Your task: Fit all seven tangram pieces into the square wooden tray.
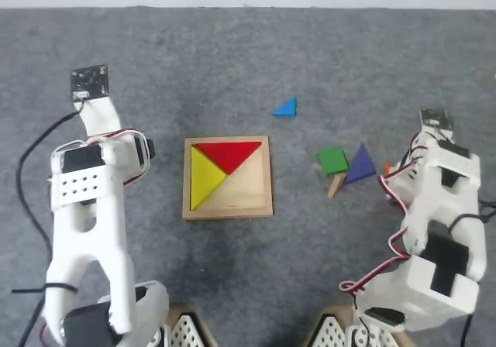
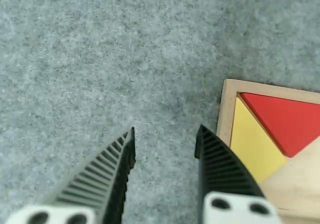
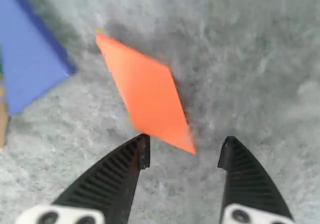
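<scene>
High view, tray: the square wooden tray (image 1: 246,195) is sitting in the middle of the counter (image 1: 232,60). The red triangle (image 1: 229,154) is filling its 12 o'clock quarter and the yellow triangle (image 1: 203,178) its 9 o'clock quarter. The 3 and 6 o'clock quarters are showing bare wood.
High view, loose pieces: the light blue triangle (image 1: 285,108) is lying at 1 o'clock from the tray. The green square (image 1: 332,160), tan piece (image 1: 335,184) and dark blue triangle (image 1: 360,165) are bunching together at 3 o'clock.
High view, extra: this view is giving the whole count, 2 pieces in and 5 out.
Left wrist view, gripper: the left gripper (image 2: 165,144) is hanging part open and empty over bare counter, just beside the tray's rim.
Left wrist view, risk: any sideways sweep down at tray height is likely knocking the rim and unsettling the 2 seated pieces.
Right wrist view, gripper: the right gripper (image 3: 185,151) is standing part open and empty. 1 fingertip is sitting at the edge of the orange parallelogram (image 3: 145,96), the other clear of it.
Right wrist view, risk: the piece is lying flat on the fuzzy counter. By my judgement, closing off-centre is risking a spin or skid instead of a pinch, possibly into the dark blue triangle nearby.
Right wrist view, extra: this view is adding the parallelogram's full outline and how the fingertips are lining up with it. From above, just an orange sliver is peeking out beside the arm.
</scene>
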